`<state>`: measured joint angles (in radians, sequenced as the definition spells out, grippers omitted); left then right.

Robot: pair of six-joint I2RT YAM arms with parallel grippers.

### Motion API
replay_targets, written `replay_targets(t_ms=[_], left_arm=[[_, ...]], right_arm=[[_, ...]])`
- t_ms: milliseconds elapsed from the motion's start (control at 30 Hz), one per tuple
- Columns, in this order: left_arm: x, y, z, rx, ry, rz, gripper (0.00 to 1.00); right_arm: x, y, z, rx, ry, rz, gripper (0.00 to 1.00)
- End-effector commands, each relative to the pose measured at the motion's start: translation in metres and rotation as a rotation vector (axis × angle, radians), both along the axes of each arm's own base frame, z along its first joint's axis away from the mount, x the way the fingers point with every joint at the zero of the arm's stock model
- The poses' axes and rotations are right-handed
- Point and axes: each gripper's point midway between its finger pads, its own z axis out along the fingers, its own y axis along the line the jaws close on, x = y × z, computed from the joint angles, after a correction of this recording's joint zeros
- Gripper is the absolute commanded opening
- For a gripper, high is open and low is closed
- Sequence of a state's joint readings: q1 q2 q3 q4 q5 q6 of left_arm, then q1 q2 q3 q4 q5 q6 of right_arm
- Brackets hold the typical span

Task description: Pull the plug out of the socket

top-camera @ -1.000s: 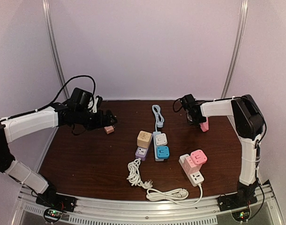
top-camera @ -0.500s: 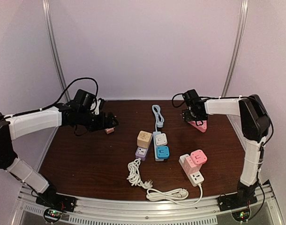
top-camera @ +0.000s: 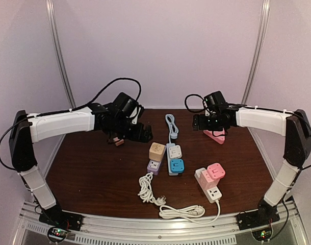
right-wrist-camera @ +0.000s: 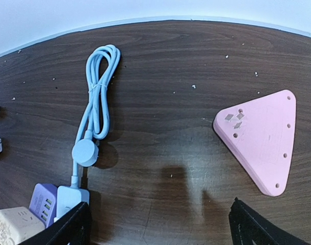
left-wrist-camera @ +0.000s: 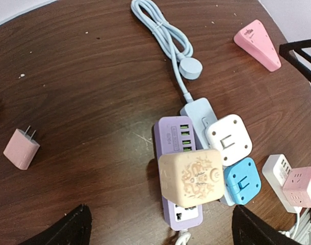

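Dark brown wooden table (top-camera: 94,173), left gripper (left-wrist-camera: 163,230) spread wide and empty above a purple plastic power strip (left-wrist-camera: 171,138), right gripper (right-wrist-camera: 158,224) spread wide, empty, near a flat pink triangular adapter (right-wrist-camera: 260,138), beige cube plug (left-wrist-camera: 191,176) seated on the strip, small pink two-pin plug (left-wrist-camera: 21,149) lying loose, well apart.

The top view looks down from behind over the whole table (top-camera: 94,176). Both wrist views look down close up. All share the blue cable (top-camera: 171,125) and purple strip (top-camera: 153,166).
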<state>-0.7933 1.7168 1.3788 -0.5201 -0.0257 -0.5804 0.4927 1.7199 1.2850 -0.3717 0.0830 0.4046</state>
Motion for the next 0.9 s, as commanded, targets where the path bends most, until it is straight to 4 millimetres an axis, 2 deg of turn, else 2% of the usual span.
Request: replay_targets(t_ms=[0,167,400,533,867], left_arm=[[-0.006,-0.019,-0.008,0.128,-0.025,-0.037,0.97],[-0.017,-0.045,-0.020,0.210,-0.018,-0.087,0.97],[-0.023,-0.063,-0.038,0.290,0.012,-0.124,0.94],[-0.019,-0.068,-0.048,0.326,0.031,-0.131,0.85],[-0.011,-0.070,-0.075,0.415,0.062,-0.134,0.76]], right_arm=[[-0.017,0.004,0.014,0.087,-0.003,0.022,0.95],[-0.025,-0.003,0.021,0.075,-0.017,0.016,0.95],[-0.029,0.001,0.031,0.130,-0.033,0.021,0.95],[-0.029,0.003,0.034,0.138,-0.038,0.019,0.95],[-0.035,0.017,0.034,0.175,-0.032,0.045,0.95]])
